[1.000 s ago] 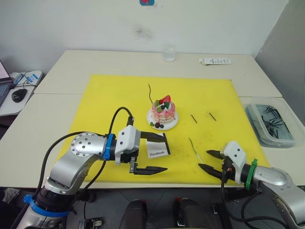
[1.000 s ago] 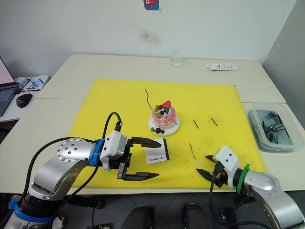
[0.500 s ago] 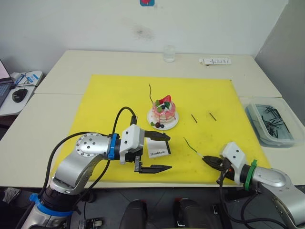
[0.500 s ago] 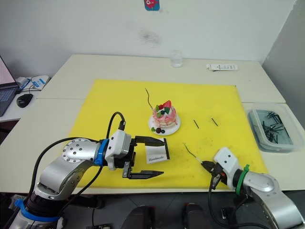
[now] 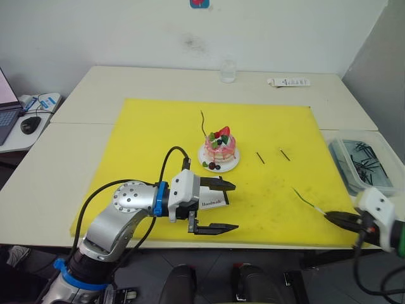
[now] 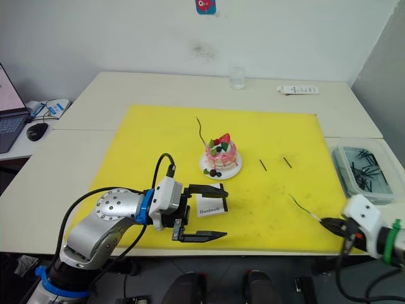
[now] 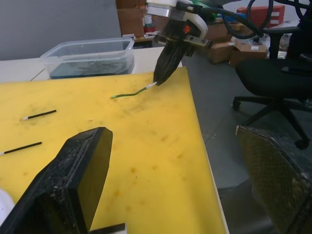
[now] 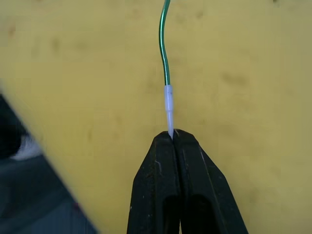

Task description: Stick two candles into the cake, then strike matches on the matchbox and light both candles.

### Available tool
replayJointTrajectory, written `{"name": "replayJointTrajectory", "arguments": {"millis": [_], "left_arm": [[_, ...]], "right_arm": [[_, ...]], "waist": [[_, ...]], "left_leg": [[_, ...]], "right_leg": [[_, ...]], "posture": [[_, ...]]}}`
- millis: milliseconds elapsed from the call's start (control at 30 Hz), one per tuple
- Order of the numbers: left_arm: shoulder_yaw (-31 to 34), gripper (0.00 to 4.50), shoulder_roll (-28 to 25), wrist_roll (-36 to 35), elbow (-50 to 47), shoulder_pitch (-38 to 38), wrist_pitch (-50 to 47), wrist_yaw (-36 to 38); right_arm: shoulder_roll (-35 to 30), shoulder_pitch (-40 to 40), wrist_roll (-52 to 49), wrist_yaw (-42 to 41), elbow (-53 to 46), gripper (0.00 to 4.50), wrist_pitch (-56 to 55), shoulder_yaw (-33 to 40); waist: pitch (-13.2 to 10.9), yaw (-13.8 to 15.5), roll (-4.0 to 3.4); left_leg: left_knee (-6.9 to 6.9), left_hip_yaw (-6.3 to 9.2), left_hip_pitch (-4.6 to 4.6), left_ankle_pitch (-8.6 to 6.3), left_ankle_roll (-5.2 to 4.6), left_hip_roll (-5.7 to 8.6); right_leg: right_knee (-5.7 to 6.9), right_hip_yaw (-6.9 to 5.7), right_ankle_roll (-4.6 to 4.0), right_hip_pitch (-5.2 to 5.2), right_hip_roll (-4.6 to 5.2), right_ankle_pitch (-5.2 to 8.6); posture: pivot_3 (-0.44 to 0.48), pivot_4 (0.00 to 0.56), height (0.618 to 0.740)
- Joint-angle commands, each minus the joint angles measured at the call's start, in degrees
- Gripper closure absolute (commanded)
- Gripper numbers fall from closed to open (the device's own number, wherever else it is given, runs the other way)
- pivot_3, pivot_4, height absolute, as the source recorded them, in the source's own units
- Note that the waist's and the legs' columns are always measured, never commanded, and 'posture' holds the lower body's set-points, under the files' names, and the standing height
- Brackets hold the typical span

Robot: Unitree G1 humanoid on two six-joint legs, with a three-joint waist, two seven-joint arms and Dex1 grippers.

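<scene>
The pink cake (image 5: 220,147) sits on its white plate (image 5: 210,167) mid-mat, with one thin wavy candle (image 5: 202,123) standing up at its left side. My right gripper (image 5: 329,216) hovers near the mat's front right corner, shut on the white end of the other candle (image 8: 164,53), which points back toward the cake. The left gripper (image 5: 235,206) is open, its back finger hovering over the white matchbox (image 5: 212,202), which lies in front of the cake. Two short dark matches (image 5: 259,158) (image 5: 284,154) lie right of the cake.
A yellow mat (image 5: 152,139) covers the table's middle. At the far right stands a clear bin (image 5: 362,166) of dark sticks. A glass (image 5: 228,71) and a white remote-like object (image 5: 288,82) sit at the back. A mouse (image 5: 30,124) lies far left.
The right gripper shut on the candle that lay on the mat, lifted it and carried it right. The left gripper slid right until its back finger hovers over the matchbox.
</scene>
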State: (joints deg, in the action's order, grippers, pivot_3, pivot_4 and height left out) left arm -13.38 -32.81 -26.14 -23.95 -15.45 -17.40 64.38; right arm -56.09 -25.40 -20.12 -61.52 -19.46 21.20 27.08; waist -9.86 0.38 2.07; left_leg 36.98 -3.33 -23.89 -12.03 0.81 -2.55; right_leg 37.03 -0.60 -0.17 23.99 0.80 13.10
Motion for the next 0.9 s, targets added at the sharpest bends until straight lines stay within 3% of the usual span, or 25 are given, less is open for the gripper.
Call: {"name": "replayJointTrajectory", "arguments": {"millis": [33, 333, 433, 567, 767, 900], "left_arm": [[-1.1, 0.0, 1.5, 0.5, -0.3, -0.5, 1.9, -0.2], [-1.7, 0.0, 2.7, 1.0, -0.5, -0.3, 1.9, -1.0], [-1.7, 0.0, 2.9, 1.1, -0.8, 0.0, 1.8, -1.3], [-1.8, 0.0, 2.9, 1.2, -1.3, 0.6, 1.7, -1.7], [-2.6, 0.0, 3.7, 1.0, -2.1, 1.1, 1.6, -2.4], [-3.6, 0.0, 4.2, 2.2, -2.1, 0.9, 2.9, -2.8]], "right_arm": [[-2.6, -1.2, 2.0, -6.3, 7.0, 4.48, -7.8, 4.1], [-4.9, 1.9, 4.1, -9.9, 15.6, 4.48, -13.2, 2.4], [-5.7, 3.0, 4.8, -10.3, 16.0, 3.9, -13.4, 1.3], [-8.5, 2.9, 6.1, -11.8, 14.7, 2.54, -12.3, 1.5], [-14.1, 5.2, 5.3, -11.4, 6.1, 2.54, 0.0, 0.9], [-17.2, 9.4, 7.3, -8.8, 2.8, 2.54, 5.9, -4.2]], "waist": [[0.0, 0.0, 0.0], [0.0, -0.4, -0.04], [0.0, -0.4, -0.04], [0.0, -0.3, -0.08], [0.1, -0.4, -0.16], [0.1, -0.4, -0.15]], "left_leg": [[0.0, -0.02, 0.01, 0.0, 0.0, 0.02], [0.02, -0.01, 0.04, 0.0, 0.0, 0.02], [0.02, -0.02, 0.04, 0.0, 0.0, 0.03], [0.02, -0.03, 0.02, 0.0, 0.0, 0.05], [0.03, -0.04, 0.05, 0.0, 0.0, 0.03], [0.04, 0.04, 0.07, 0.0, 0.0, 0.01]], "right_leg": [[0.01, -0.01, 0.0, 0.0, 0.0, 0.0], [0.05, 0.01, 0.01, 0.0, -0.06, -0.01], [0.05, 0.01, 0.01, -0.01, -0.07, -0.01], [0.03, 0.01, 0.02, -0.01, -0.06, -0.01], [0.08, 0.03, 0.03, 0.0, -0.06, -0.02], [0.08, -0.01, 0.03, -0.04, -0.09, -0.02]], "posture": [[0.0, 0.15, 0.74], [0.0, 0.15, 0.74], [0.0, 0.15, 0.74], [0.0, 0.15, 0.74], [0.0, 0.15, 0.74], [0.0, 0.15, 0.74]]}}
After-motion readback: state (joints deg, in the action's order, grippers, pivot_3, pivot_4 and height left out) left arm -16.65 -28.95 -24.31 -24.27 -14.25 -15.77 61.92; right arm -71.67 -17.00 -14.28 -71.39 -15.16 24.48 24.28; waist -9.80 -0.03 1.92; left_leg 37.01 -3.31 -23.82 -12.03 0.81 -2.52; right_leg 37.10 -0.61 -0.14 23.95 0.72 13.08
